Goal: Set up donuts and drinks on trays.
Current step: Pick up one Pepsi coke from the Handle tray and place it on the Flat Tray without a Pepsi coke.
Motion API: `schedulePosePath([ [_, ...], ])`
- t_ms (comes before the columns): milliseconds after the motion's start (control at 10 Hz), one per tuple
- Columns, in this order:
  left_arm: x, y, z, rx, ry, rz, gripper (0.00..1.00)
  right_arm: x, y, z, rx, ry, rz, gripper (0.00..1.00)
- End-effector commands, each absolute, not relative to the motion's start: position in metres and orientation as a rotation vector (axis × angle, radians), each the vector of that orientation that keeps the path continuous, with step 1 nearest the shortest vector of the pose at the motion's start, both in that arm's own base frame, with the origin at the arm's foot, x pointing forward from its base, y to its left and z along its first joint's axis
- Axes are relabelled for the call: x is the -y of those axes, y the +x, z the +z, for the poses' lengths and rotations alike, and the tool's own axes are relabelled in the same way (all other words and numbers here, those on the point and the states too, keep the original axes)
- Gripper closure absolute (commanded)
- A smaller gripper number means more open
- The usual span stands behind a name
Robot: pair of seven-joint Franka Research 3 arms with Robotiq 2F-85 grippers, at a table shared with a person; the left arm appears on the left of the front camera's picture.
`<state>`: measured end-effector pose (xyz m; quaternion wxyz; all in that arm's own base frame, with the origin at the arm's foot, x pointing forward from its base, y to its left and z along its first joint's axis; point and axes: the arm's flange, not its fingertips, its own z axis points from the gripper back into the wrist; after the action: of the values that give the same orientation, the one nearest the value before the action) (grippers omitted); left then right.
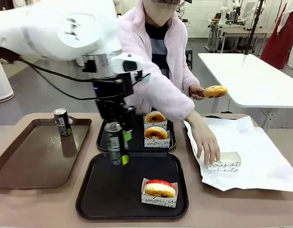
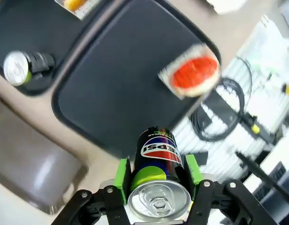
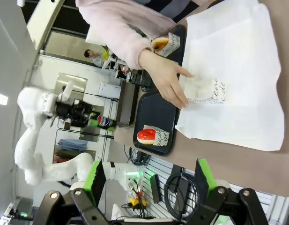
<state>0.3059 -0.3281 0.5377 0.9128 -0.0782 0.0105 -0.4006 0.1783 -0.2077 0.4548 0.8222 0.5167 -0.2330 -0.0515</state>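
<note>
Left wrist view, your left tool (image 2: 157,174) half closed, gripping a dark can (image 2: 158,152) by its sides, your right tool (image 3: 149,180) spread wide, holding nothing.

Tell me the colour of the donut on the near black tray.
The donut is red on top, golden below; front view shows it best.

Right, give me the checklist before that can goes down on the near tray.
1. Grip: left gripper shut on the can: ok.
2. Can roughly upright: ok.
3. Left half of the near tray bare: ok.
4. Red donut at the tray's right front, apart from that spot: ok.
5. Person off that tray, one hand on the white paper, other hand holding a yellow donut: ok.
6. Can's height above the tray: still well clear of it.
</note>
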Motion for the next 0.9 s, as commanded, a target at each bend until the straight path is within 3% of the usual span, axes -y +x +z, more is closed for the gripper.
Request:
schedulePosePath([
  [0, 0.2785, 0.2520, 0.5580, 0.023, -0.173, -0.831, 0.43, 0.2077, 0.1809, 0.4568, 0.522, 1.122, -0.099, 0.00],
  [800, 0.2723, 0.2516, 0.5608, 0.034, -0.134, -0.804, 0.43, 0.2077, 0.1809, 0.4568, 0.522, 1.122, -0.099, 0.00],
])
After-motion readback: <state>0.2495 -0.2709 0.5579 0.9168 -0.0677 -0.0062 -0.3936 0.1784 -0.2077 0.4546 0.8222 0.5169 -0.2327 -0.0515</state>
